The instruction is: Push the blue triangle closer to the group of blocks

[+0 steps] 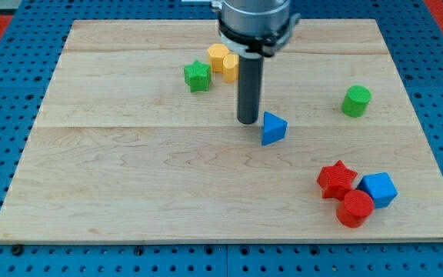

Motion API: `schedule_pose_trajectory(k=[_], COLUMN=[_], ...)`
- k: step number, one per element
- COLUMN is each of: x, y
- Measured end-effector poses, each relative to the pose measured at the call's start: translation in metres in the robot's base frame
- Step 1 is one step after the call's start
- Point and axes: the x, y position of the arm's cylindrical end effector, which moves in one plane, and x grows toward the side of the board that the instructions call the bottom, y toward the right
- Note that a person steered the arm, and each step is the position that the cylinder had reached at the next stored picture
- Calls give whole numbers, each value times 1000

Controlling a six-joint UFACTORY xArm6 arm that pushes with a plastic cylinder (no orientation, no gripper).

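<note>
We see my tip (248, 121) resting on the wooden surface (129, 192) near its middle, just beside the blue triangle (274, 128), which sits at the tip's three o'clock; whether they touch we cannot tell. We have no jaws on this arm, only the dark rod.

From the triangle, the widest bare wood lies from six to nine o'clock, running to the surface's bottom and left edges. At about five o'clock, close to the bottom right corner, three blocks crowd together touching: a red star (336, 179), a blue cube (379, 189) and a red cylinder (354, 208). Bare wood lies between the triangle and them. A green cylinder (355, 101) stands alone at two o'clock, well apart from the right edge. At eleven o'clock, near the top edge, sit a green star (197, 75) and yellow blocks (223, 61), partly hidden behind the rod.

We count two blue, two red, two green blocks; the yellow count is unclear.
</note>
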Motion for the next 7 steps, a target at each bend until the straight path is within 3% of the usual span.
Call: schedule_pose_trajectory(k=[3, 5, 7], x=[1, 1, 1], y=[12, 99, 109])
